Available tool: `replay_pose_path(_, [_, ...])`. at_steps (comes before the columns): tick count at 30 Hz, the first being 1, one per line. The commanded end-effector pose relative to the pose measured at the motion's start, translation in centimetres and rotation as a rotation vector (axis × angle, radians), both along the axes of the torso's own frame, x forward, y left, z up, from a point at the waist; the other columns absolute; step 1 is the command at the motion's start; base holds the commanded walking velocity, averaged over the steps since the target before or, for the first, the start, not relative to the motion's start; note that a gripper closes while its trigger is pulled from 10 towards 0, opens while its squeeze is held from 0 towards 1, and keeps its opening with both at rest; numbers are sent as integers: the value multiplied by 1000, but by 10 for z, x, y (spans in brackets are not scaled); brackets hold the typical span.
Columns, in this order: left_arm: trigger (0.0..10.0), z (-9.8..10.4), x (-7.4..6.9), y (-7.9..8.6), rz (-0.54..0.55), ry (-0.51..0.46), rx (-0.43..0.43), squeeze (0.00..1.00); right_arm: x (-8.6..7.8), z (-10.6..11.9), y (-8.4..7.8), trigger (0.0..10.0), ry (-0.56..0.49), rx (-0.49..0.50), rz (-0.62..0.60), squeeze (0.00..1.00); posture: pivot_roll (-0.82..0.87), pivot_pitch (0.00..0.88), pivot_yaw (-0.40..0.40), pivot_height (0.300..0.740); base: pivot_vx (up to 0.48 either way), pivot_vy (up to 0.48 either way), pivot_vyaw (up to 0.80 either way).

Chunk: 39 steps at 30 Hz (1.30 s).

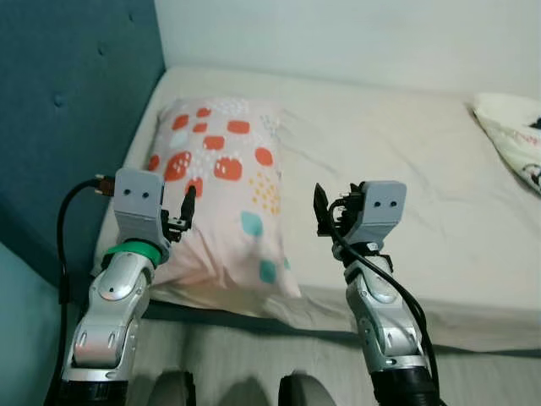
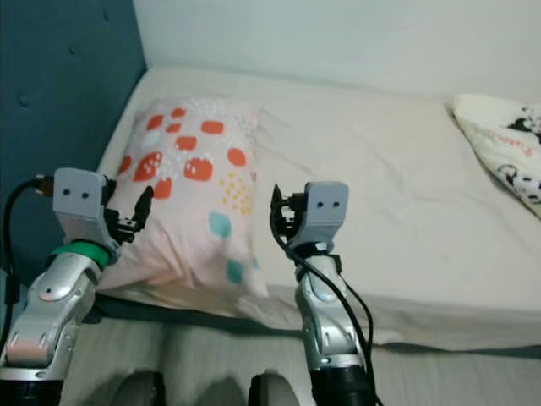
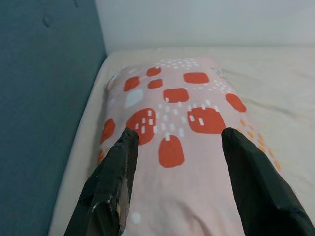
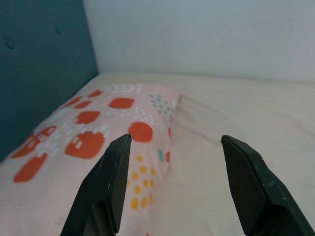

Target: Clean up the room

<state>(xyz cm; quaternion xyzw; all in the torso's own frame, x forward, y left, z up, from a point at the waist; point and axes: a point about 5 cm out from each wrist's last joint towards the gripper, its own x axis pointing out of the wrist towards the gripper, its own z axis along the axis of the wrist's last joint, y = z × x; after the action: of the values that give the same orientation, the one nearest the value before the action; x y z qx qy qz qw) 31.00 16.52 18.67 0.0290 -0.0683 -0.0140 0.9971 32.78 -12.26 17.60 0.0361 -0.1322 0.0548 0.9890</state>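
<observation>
Left gripper (image 3: 177, 182) spread wide, holding nothing, hovering over near end of pale pink pillow with red-orange blotches and teal/yellow dots (image 1: 221, 194). Right gripper (image 4: 179, 184) also wide apart, nothing in it, raised just past pillow's right edge over cream bed sheet (image 1: 406, 169). Pillow lies at head end of bed beside teal padded headboard (image 1: 59, 110). White printed fabric (image 1: 516, 139) at far right, cut off by frame, can't tell what it is.
</observation>
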Motion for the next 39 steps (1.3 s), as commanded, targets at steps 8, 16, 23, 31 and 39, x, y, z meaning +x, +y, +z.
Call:
replay_pose_path(8, [10000, -10, 0, -1, 13, 57, 10, 0, 1, -8, -3, 10000, 41, 13, -18, 0, 47, 87, -6, 735, 0, 0, 0])
replay_pose_path(16, [10000, -13, 0, 4, 45, 59, 40, 0, 4, -11, -3, 10000, 55, 4, -35, 0, 50, 81, -7, 740, 0, 0, 0])
replay_pose_path(23, [10000, -18, -1, 3, 49, 44, 60, 0, 4, -15, 4, 10000, 64, -9, -14, 0, 55, 76, -12, 740, 0, -185, 0])
replay_pose_path(31, [10000, -19, -1, 0, 36, 44, 55, 0, 5, -17, 4, 10000, 72, -13, -11, 0, 53, 74, -13, 740, 0, -345, 0])
replay_pose_path(39, [10000, -18, 1, 0, 34, 38, 47, 0, 5, -19, 3, 10000, 78, -18, -15, 0, 52, 74, -10, 740, 0, -258, 0])
